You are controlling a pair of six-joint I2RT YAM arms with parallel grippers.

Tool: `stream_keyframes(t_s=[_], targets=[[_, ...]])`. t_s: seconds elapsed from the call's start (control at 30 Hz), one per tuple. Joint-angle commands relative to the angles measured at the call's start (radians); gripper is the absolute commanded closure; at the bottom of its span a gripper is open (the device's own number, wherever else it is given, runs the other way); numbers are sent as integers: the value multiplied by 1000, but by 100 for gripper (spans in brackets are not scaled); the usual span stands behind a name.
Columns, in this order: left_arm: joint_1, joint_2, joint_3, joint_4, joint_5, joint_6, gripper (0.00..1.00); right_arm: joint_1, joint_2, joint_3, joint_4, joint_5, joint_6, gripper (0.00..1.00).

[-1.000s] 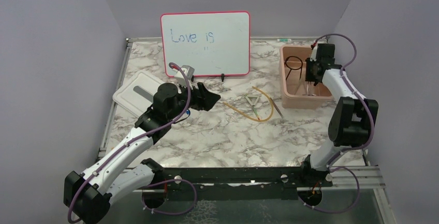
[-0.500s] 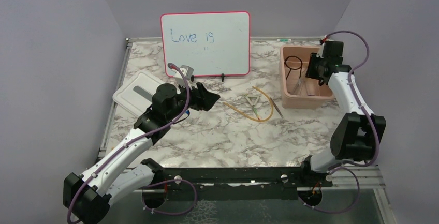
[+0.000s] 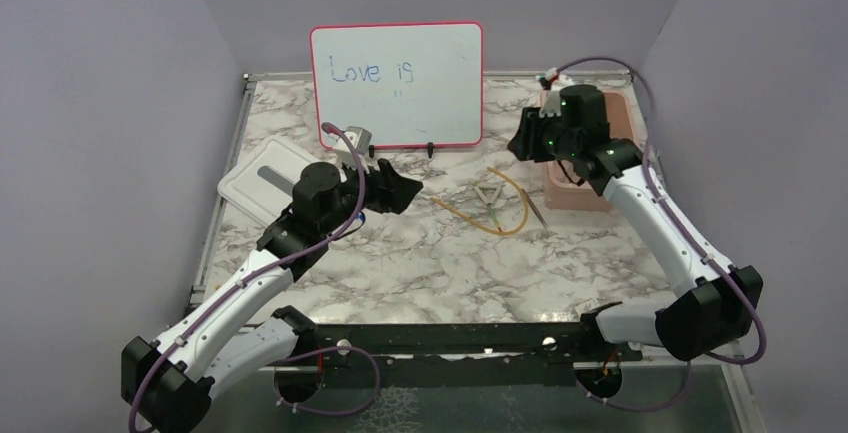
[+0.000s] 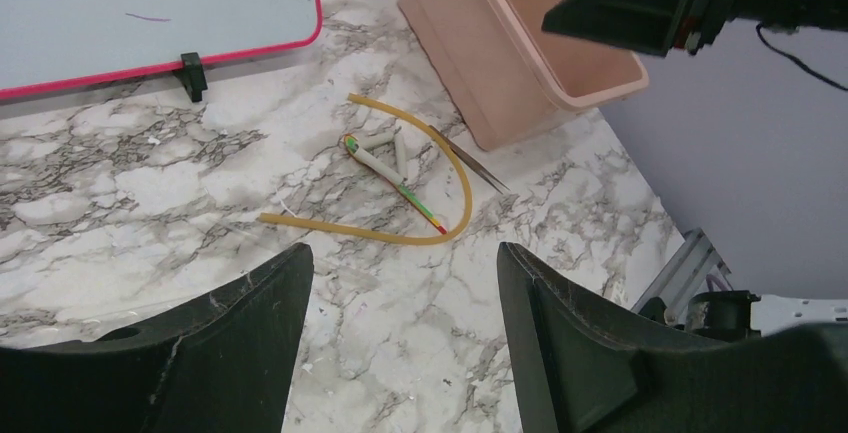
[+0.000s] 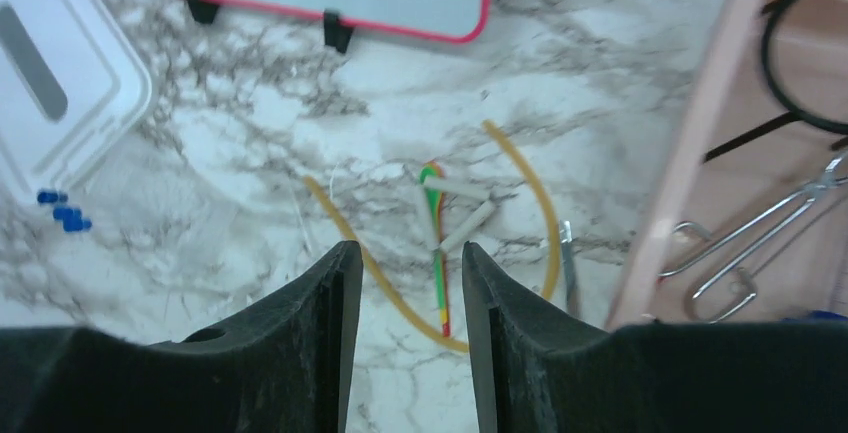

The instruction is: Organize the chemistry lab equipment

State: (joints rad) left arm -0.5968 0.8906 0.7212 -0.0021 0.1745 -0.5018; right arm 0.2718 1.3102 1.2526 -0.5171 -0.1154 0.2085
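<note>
1. The left gripper [image 3: 400, 193] hangs over the marble tabletop [image 3: 450, 273] left of centre in the top view. In its own wrist view its fingers [image 4: 250, 303] stand wide apart with bare marble between them, so it grips nothing
2. The right gripper [image 3: 525, 143] sits at the upper right of the top view, over the left rim of the pink bin [image 3: 580, 196]. Its wrist view shows a narrow gap between the fingers [image 5: 320, 313], and nothing is held there
3. The amber rubber tube [image 4: 468, 188] lies in an open curve on the marble at frame centre, between the two grippers. Its bend reaches close to the bin's near corner
4. Inside that curve lies a green and red stick with pale short pieces [image 4: 395, 168]. A thin metal pair of tweezers [image 4: 470, 158] lies just beside the tube on the bin side
5. In the bin, at the right edge of the right wrist view, are the black wire ring [image 5: 766, 53] and the metal scissors [image 5: 770, 223]
6. The blue-capped tubes [image 5: 62, 211] lie at the far left of that view, near the corner of the white lid [image 3: 260, 181]
7. The red-framed whiteboard [image 3: 396, 83] stands upright along the top of the table, and its black feet take up a strip of marble
8. Open marble runs across the lower half of the top view, from the left rail to the right edge
</note>
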Motion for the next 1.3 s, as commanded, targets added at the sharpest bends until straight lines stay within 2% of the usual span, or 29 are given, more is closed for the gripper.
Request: stream_keyframes(t_s=[0.0,0.23,0.4,0.53,0.73,1.13,1.27], targets=[[3,-34,-7,-23,-67,21,29,150,41,-79,-9,178,-4,54],[3,-60,-16,-35,-124,26,29,248,225,-157,50,193,34,54],[3,-55,-19,-36,-121,23,29,304,361,-118,72,214,39,53],[4,-58,-22,-36,-121,20,29,350,449,-58,58,301,43,53],[5,-64,-24,-40,-130,22,29,380,493,-23,52,410,62,54],[5,-59,-24,-40,-122,21,29,381,561,-6,121,392,12,60],[5,-58,-25,-42,-120,20,29,381,588,11,97,399,7,68]])
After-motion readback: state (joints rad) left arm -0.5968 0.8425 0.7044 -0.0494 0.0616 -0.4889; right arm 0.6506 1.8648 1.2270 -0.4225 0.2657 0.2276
